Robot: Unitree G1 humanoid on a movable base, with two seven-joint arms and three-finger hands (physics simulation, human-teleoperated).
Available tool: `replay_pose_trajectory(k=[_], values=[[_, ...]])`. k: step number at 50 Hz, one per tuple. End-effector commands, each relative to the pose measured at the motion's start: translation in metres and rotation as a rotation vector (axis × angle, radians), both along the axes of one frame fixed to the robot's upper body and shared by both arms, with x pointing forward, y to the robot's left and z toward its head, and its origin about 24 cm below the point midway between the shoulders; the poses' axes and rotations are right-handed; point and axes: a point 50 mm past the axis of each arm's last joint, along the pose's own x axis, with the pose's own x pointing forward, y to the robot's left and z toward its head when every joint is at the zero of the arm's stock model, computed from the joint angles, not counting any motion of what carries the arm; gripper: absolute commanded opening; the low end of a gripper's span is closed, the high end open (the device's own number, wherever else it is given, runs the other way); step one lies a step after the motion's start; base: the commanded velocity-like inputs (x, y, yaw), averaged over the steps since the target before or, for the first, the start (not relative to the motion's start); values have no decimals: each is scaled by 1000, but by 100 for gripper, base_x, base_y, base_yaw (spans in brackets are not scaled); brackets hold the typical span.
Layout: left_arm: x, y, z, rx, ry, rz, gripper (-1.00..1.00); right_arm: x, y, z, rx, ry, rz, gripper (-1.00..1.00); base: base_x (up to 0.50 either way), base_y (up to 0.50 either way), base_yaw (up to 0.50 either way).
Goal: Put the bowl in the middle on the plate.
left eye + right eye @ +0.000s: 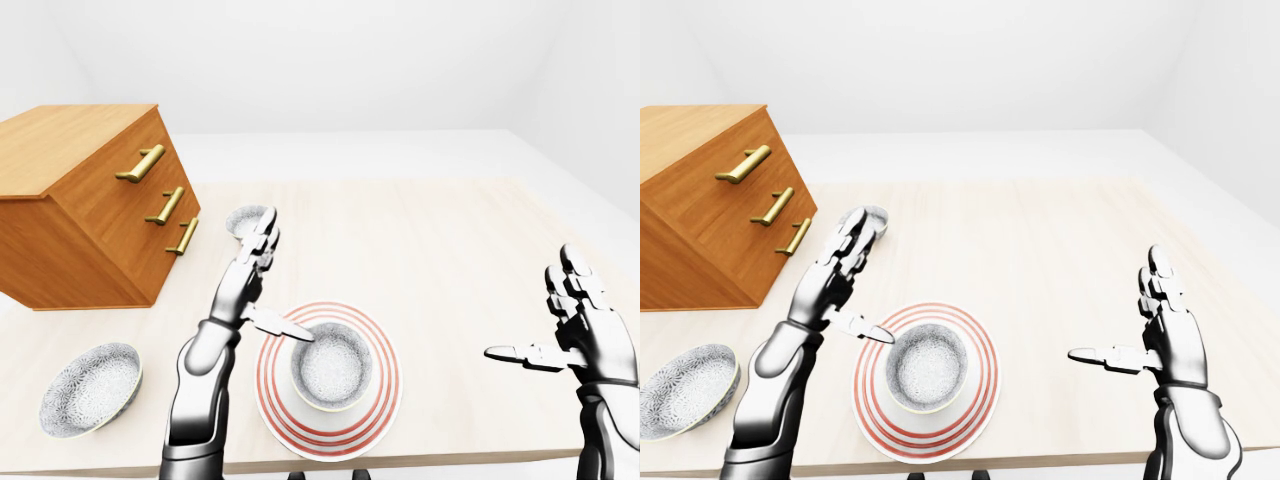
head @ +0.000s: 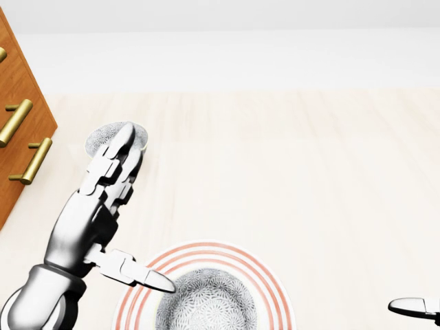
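Red-ringed plate (image 1: 383, 385) on the pale worktop (image 1: 440, 250) carries the patterned bowl (image 1: 332, 365) at its centre. Just beside the bowl's left rim hangs the left hand (image 1: 248, 285), fingers (image 1: 263, 240) splayed, holding nothing. The right hand (image 1: 585, 335), likewise splayed and empty, is well apart.

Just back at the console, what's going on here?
A patterned bowl sits on the red-ringed plate. The left hand hovers open by the plate's left side, holding nothing; the right hand is open, off to the right. A far bowl stands beside the drawer chest, a third bowl at the left-eye view's lower left.
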Motion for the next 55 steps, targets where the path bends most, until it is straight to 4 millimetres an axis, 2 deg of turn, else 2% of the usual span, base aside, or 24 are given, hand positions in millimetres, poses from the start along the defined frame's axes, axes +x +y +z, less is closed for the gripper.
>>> replay_pose_trajectory(k=[1, 3, 4, 6, 8, 13, 15, 22, 25, 30, 34, 38, 39, 40, 42, 45, 46, 55], values=[[5, 5, -4, -134, 28, 33, 100, 0, 0, 0, -2, -1, 1, 100, 0, 0, 0], [8, 8, -10, -146, 55, 48, 100, 0, 0, 1, -4, -3, 2, 100, 0, 0, 0], [13, 12, -18, -89, 88, 125, 100, 0, 0, 1, -4, -2, 1, 100, 0, 0, 0], [18, 19, -23, -124, 111, 191, 100, -1, 1, 3, -9, -10, 3, 100, 0, 0, 0], [23, 27, -38, -64, 170, 267, 100, -1, 1, 3, -10, -11, 3, 100, 0, 0, 0], [26, 44, -15, -189, 86, 360, 100, 1, -1, -1, 5, 4, -1, 100, 0, 0, 0], [25, 44, -23, -122, 112, 376, 100, 2, -1, -2, 8, 6, -4, 100, 0, 0, 0], [29, 60, -25, -186, 124, 493, 100, 3, -2, -1, 4, 2, -6, 100, 0, 0, 0], [29, 71, -14, -262, 85, 541, 100, 3, -2, 0, 1, -1, -8, 100, 0, 0, 0], [26, 87, 1, -263, 21, 618, 100, 2, -2, 2, -5, -9, -8, 100, 0, 0, 0], [22, 96, 5, -263, 3, 645, 100, 1, -2, 3, -9, -12, -9, 100, 0, 0, 0], [19, 97, 15, -269, -41, 649, 100, 1, -3, 1, -4, -4, -12, 100, 0, 0, 0], [17, 97, 26, -272, -88, 642, 100, 0, -3, 2, -9, -4, -13, 100, 0, 0, 0], [17, 97, 27, -272, -91, 642, 100, 0, -3, 2, -10, -4, -13, 100, 0, 0, 0], [11, 97, 41, -259, -158, 633, 100, 1, -4, -3, 3, 15, -15, 100, 0, 0, 0], [8, 96, 49, -242, -194, 623, 100, 1, -3, 1, -7, -1, -12, 100, 0, 0, 0], [3, 96, 59, -249, -245, 629, 100, 0, -3, 0, -6, 2, -13, 100, 0, 0, 0], [-3, 102, 76, -259, -320, 635, 100, 0, -2, 3, -10, -11, -12, 100, 0, 0, 0]])
